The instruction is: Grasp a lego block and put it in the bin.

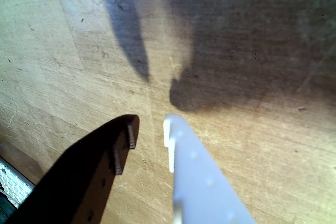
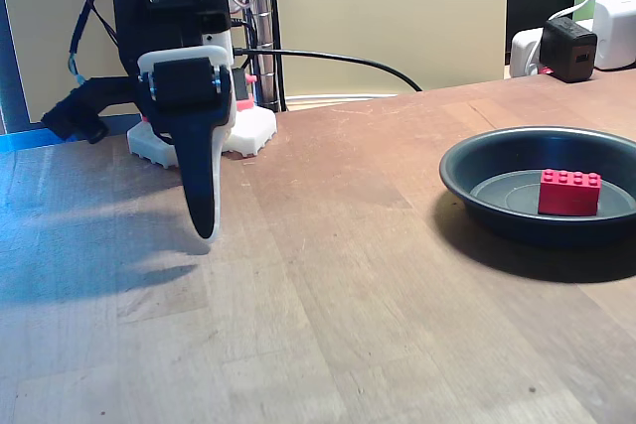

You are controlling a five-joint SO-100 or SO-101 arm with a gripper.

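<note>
the lego block (image 2: 569,193) lies inside the bin (image 2: 477,178), which sits by the right edge of the worktop (image 2: 348,275); no writing on either can be read. behind the bin, at the worktop's far right corner, stand a black charger (image 2: 567,48) and white adapters (image 2: 616,29), with a black cable (image 2: 338,57) running along the far edge. well apart, near the far left corner by the white robot base (image 2: 253,131), the gripper (image 1: 151,129) points down over bare wood with its jaws slightly parted and nothing between them.

Red lego block (image 2: 569,193) upright inside dark bin (image 2: 477,196).

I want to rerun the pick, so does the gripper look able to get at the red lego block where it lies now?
Probably yes. The lego block lies uncovered in the bin, open from above, and bare table separates it from the empty gripper. Only the low rim intervenes; reach is unconfirmed.
</note>
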